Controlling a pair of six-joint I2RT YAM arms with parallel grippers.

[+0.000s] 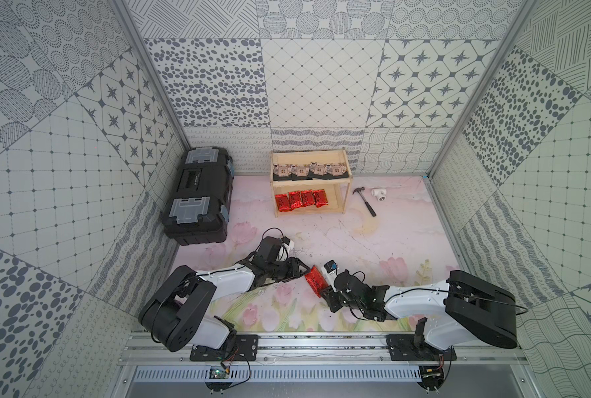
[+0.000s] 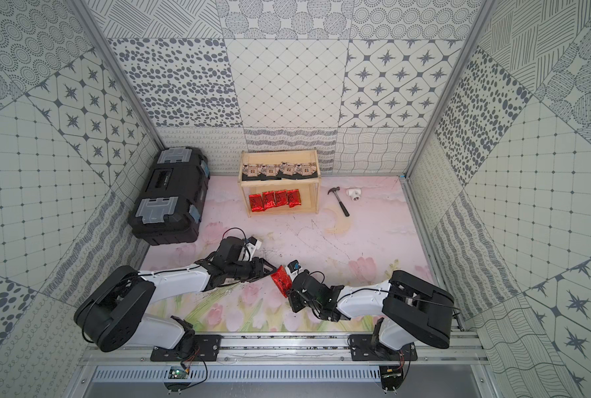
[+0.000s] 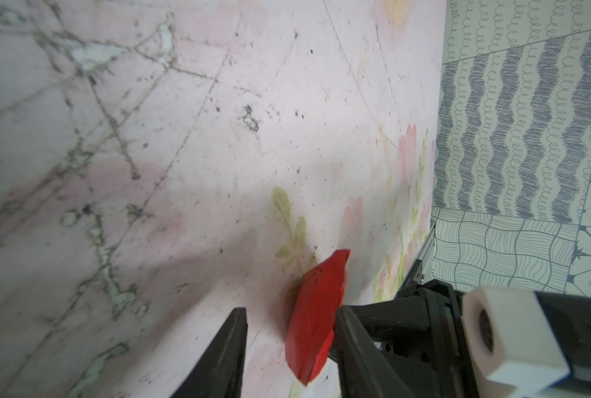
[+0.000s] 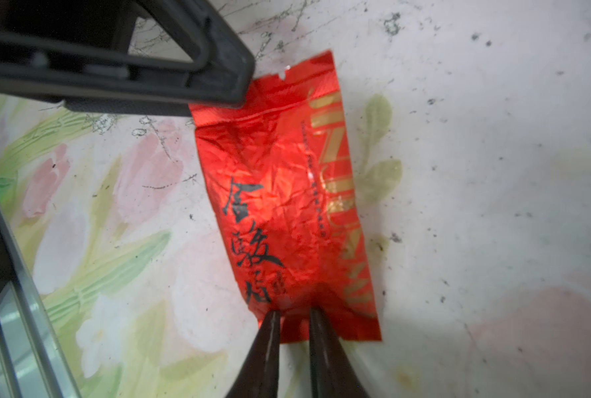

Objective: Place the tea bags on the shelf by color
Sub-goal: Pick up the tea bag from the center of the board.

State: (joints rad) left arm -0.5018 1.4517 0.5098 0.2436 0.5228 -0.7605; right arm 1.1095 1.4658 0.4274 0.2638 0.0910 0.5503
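The right tool (image 4: 294,313) is clenched on one short end of the red tea bag (image 4: 287,206), held over the tabletop (image 4: 493,172); its long axis runs away from those tips to the left tool (image 3: 291,312), whose jaws stand apart astride the far end, unclamped. The shelf (image 1: 333,201) lies well beyond both; the left tool looks nearer.

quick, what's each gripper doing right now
left gripper: open, jaws straddling one end of the red tea bag, not clamped.
right gripper: shut on the red tea bag's other end.
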